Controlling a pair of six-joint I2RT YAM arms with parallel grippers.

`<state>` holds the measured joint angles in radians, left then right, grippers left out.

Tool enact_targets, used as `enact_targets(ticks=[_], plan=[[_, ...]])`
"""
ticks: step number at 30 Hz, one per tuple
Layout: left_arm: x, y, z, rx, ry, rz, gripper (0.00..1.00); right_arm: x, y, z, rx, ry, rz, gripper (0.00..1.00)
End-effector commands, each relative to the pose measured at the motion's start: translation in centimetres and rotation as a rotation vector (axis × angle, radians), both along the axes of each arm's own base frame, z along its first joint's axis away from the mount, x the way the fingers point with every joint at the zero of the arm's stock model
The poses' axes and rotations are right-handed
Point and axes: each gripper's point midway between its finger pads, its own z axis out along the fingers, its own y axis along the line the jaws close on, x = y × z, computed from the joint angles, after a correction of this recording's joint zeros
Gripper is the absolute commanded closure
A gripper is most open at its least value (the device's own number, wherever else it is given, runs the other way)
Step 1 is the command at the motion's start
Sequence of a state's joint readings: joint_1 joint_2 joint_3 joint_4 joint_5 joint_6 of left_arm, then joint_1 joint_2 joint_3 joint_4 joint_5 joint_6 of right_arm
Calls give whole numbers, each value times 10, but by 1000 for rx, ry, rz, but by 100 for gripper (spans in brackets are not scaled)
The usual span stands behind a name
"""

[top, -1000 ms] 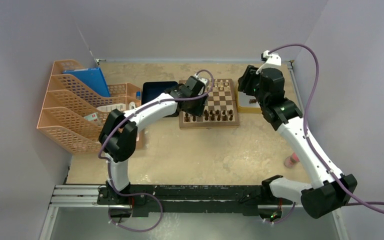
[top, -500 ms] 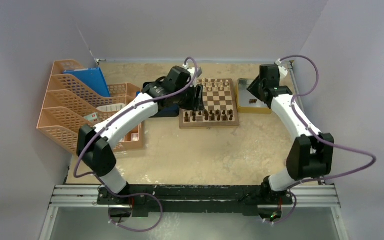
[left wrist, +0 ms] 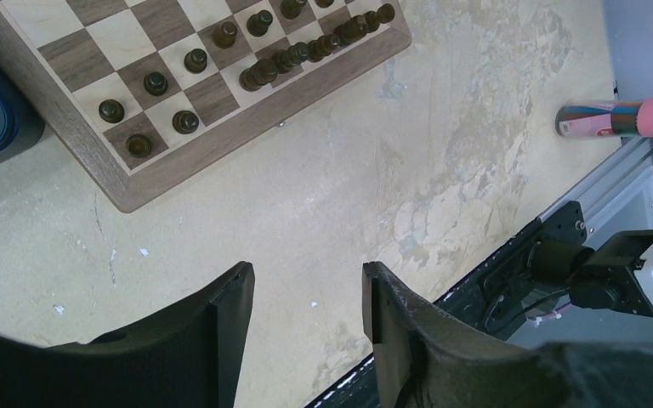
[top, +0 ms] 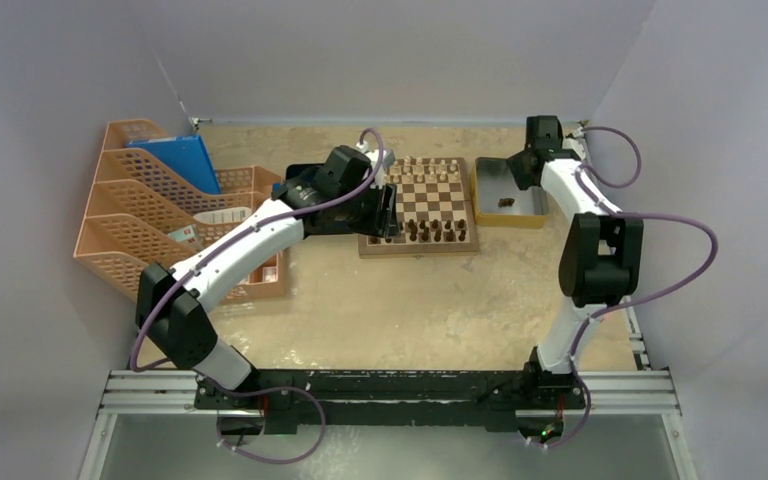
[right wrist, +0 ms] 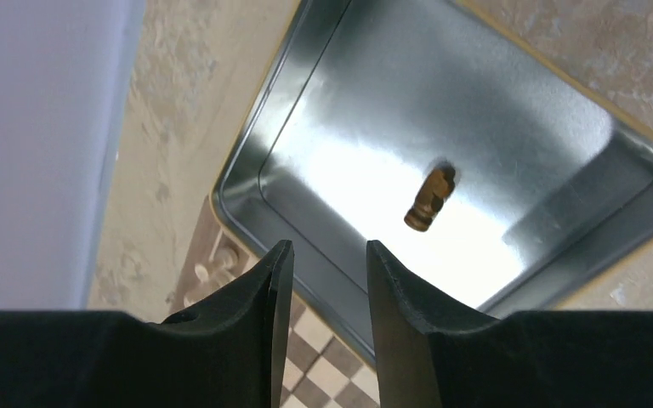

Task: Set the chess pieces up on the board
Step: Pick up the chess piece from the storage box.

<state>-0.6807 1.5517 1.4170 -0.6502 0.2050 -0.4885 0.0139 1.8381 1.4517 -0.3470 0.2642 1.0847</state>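
Observation:
The board (top: 430, 248) lies at the back middle of the table. Dark chess pieces (top: 425, 232) stand in its near rows, and pale ones (top: 430, 170) line its far edge. My left gripper (top: 388, 212) hangs at the board's left edge. In the left wrist view it (left wrist: 306, 280) is open over bare table, with the dark pieces (left wrist: 264, 72) and the board (left wrist: 93, 166) ahead of it. My right gripper (top: 518, 172) hovers over the silver tray (top: 535, 215). There it (right wrist: 323, 251) is open and holds nothing, a short way from one brown piece (right wrist: 431, 198) lying on its side.
Orange file racks (top: 150, 220) fill the left side, and a dark blue tray (top: 305, 175) sits between them and the board, partly under my left arm. A pink-capped tube (left wrist: 621, 119) stands near the table's front rail. The tray wall (right wrist: 247, 161) stands close to the side wall.
My left gripper has risen at the board's left edge. My right arm has swung into the far right corner over the silver tray, and its jaws have narrowed.

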Motion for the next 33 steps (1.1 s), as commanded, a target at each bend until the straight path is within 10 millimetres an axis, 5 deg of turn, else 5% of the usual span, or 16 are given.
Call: enact_targets(ticks=[1, 12, 33], plan=[[4, -1, 34, -69, -73, 14, 51, 16, -11, 11, 28, -19, -108, 60], [4, 3, 43, -68, -93, 20, 51, -2, 2, -43, 155, 77, -181, 59], [-4, 20, 39, -20, -100, 50, 51, 7, 0, -83, 146, 152, -208, 60]])
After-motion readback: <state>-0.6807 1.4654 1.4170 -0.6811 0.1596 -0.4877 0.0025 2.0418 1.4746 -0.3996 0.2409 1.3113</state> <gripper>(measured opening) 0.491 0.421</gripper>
